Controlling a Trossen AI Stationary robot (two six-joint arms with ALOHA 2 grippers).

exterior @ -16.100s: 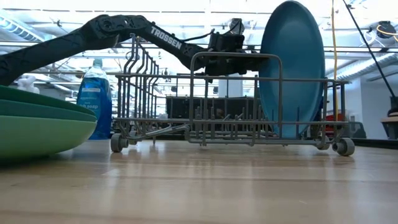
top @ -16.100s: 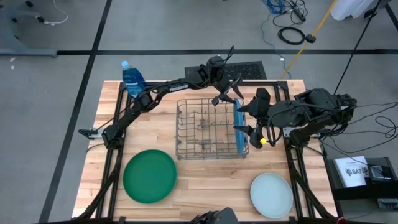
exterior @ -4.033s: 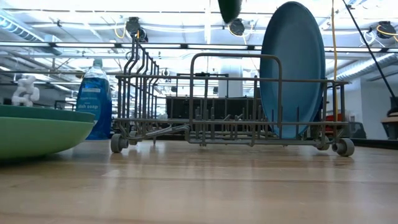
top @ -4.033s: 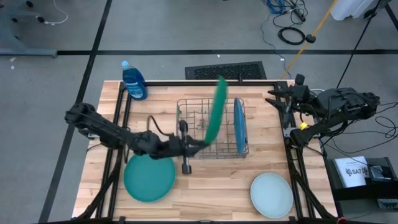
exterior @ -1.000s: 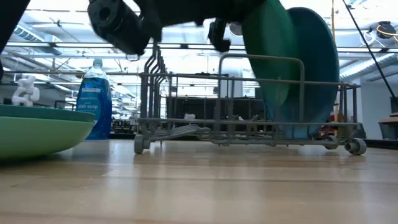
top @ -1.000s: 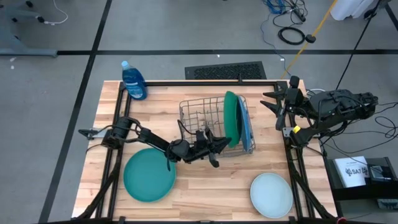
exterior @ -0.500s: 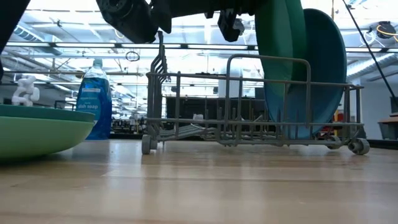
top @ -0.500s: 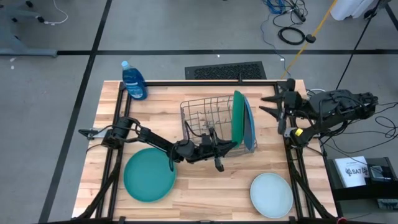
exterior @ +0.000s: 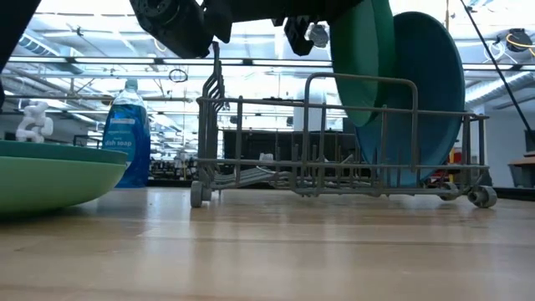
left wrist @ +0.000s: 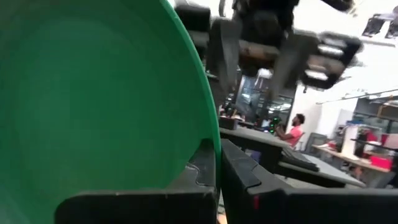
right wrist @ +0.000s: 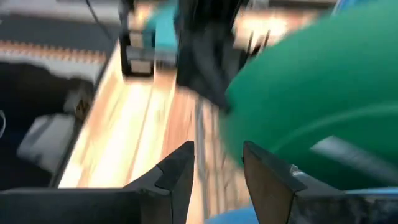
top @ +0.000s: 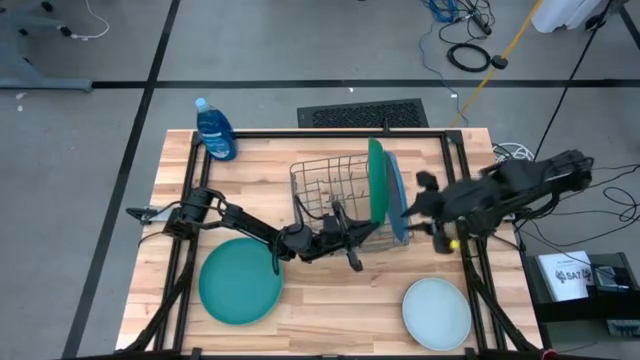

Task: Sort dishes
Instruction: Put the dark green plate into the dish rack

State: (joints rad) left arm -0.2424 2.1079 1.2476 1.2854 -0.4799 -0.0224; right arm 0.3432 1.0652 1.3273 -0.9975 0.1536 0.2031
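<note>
A green plate [top: 377, 180] stands on edge over the grey wire rack [top: 325, 190], next to a blue plate [top: 398, 205] that stands in the rack's right end. My left gripper [top: 360, 236] is shut on the green plate. In the low view the green plate [exterior: 359, 58] dips its lower rim below the rack's top rail [exterior: 359, 79], clear of the rack's floor. My right gripper [top: 415, 205] hovers open just right of the two plates, touching nothing. A teal plate [top: 240, 282] tops a stack at the near left. A pale mint plate [top: 437, 312] lies at the near right. My left gripper pinches the green plate's rim [left wrist: 214, 155] on the side nearest the table's front edge, one finger on each face. The fingers come from the near left, slanting upward. The plate stands nearly upright, with its lower part inside the rack's top.
A blue soap bottle [top: 215, 130] stands at the table's far left corner. The stack of plates [exterior: 50, 171] fills the near left. Bare wood lies along the near edge between the stack and the pale mint plate. The room beyond holds desks and a person [left wrist: 297, 127].
My left gripper has picked the green plate off the stack and now holds it upright, close to the blue plate. The rack has slid slightly toward the table's right edge. My right gripper has swung from the right edge toward the plates and tipped downward, still open.
</note>
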